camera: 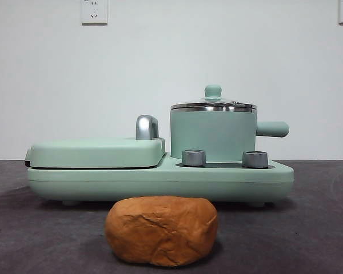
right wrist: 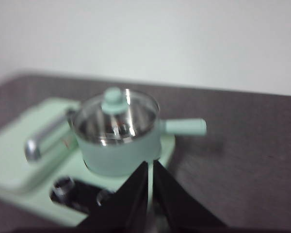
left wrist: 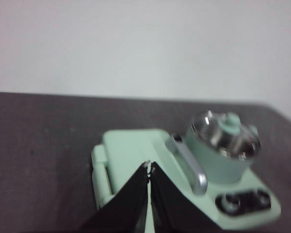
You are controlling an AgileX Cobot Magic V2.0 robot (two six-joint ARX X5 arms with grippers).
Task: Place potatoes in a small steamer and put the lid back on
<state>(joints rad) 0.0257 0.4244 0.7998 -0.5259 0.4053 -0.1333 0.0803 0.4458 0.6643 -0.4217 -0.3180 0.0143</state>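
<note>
The potatoes (camera: 161, 230) are one wrinkled orange-brown lump on the dark table, in front of the appliance. The small steamer (camera: 212, 135) is a mint-green pot with a side handle (camera: 272, 129), standing on the right of the appliance base; I also see the steamer (left wrist: 218, 158) (right wrist: 119, 150) in both wrist views. The glass lid (camera: 213, 104) with its green knob sits on the pot, and the lid (right wrist: 117, 119) shows from above. My left gripper (left wrist: 149, 166) hovers shut high up, short of the appliance. My right gripper (right wrist: 150, 165) hovers shut near the pot. Neither shows in the front view.
The flat mint-green grill cover (camera: 97, 152) with a steel handle (camera: 147, 127) lies closed on the left of the appliance base (camera: 160, 182). Two steel dials (camera: 194, 157) (camera: 255, 159) stand at its front. A white wall with sockets (camera: 94, 11) is behind.
</note>
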